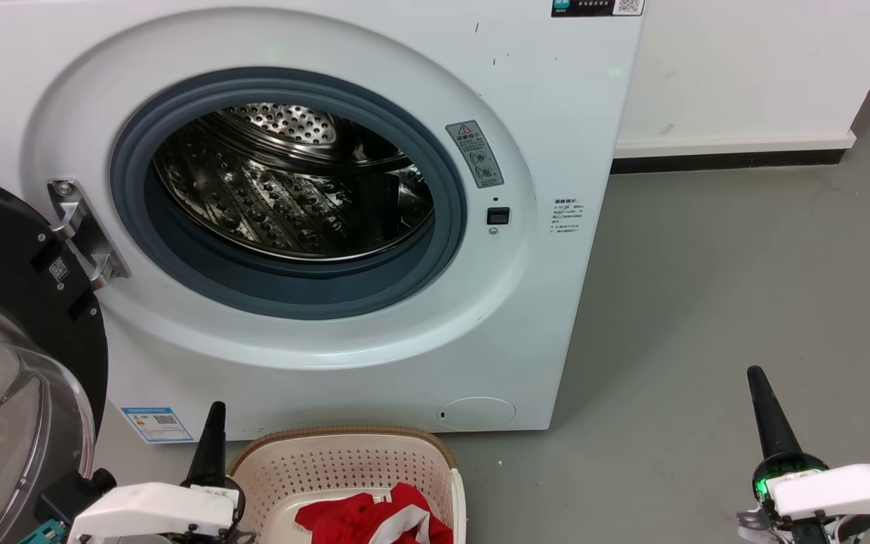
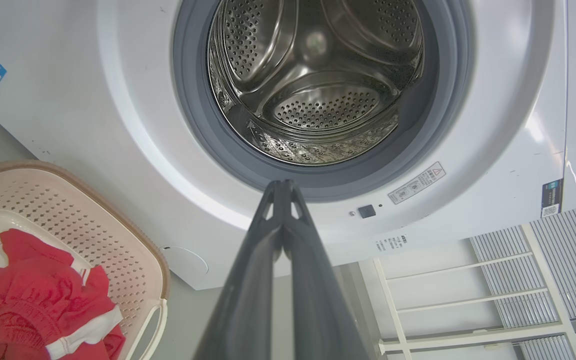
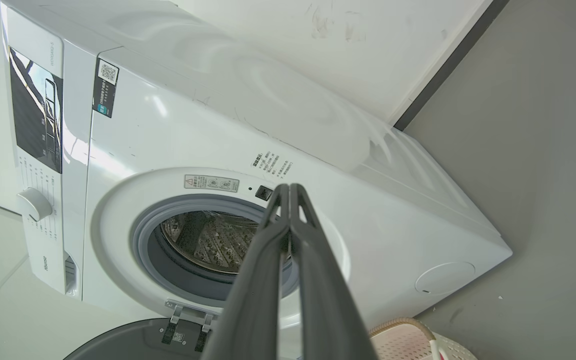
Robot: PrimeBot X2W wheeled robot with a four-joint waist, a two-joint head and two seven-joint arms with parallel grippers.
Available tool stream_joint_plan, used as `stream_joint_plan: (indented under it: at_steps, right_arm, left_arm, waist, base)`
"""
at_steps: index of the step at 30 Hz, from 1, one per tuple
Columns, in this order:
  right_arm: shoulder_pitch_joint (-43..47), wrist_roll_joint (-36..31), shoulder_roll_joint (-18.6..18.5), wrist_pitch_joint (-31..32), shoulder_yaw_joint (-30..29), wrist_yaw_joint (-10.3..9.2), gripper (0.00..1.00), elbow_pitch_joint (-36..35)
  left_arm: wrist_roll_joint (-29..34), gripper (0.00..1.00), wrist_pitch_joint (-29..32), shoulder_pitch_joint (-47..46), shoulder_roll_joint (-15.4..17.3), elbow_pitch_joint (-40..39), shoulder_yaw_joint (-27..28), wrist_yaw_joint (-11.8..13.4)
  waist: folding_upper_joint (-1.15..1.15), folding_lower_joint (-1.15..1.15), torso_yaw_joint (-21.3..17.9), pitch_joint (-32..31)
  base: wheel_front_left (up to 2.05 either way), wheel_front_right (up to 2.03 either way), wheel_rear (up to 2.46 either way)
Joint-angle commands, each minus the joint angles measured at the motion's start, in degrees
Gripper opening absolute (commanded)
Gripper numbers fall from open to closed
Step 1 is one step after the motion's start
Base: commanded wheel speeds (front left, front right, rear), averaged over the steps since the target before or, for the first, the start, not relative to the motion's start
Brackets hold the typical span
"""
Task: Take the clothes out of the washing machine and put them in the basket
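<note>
Clothes [image 1: 374,521]: red fabric with white bands, seen bunched inside the basket [image 1: 344,457], resting on its base toward the near side.
Basket: cream with perforated walls and a brown rim, set on the grey floor [image 1: 707,302] in front of the washing machine [image 1: 578,113], below the porthole; contact with the machine front cannot be told.
Washing machine: white front-loader, stood against a white wall [image 1: 745,68].
Porthole: grey seal [image 1: 450,249] is exposed.
Drum [image 1: 291,196]: perforated steel walls and raised paddles are seen through the opening.
Door [image 1: 20,363]: black-framed glass, swung fully open to the robot's left, held on a metal hinge [image 1: 84,230].
Stickers: a warning label [image 1: 475,153] is placed right of the porthole above the black latch socket [image 1: 498,216]; a blue label [image 1: 157,423] is stuck at the lower left of the front.
Left gripper [image 1: 215,415]: fingers are pressed together with nothing between them; it is positioned low, just left of the basket, pointed at the machine front under the porthole.
Right gripper [image 1: 757,381]: fingers are pressed together, nothing held; it is kept over bare floor, well apart from basket and machine, to the right.
Control dial [image 3: 33,204]: seen on the top panel in the right wrist view.
</note>
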Motion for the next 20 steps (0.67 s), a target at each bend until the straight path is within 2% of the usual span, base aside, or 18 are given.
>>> stream_joint_plan:
  at_steps: [1,20]
  right_arm:
    - [-1.71,2.09,-0.35,0.52,-0.25,0.0,0.0,0.1]
    - [-3.88,12.25,-0.22,3.03,-1.25,-0.01,0.0,2.57]
  left_arm:
    - [-1.97,0.0,0.42,-1.56,0.27,-0.09,0.3,-0.62]
    - [-12.21,0.0,2.98,-3.69,0.16,1.68,1.25,-2.31]
  waist:
    - [0.0,0.0,0.04,0.07]
    - [0.0,0.0,0.4,0.64]
  base:
    - [0.0,0.0,0.0]
    - [0.0,0.0,0.0]
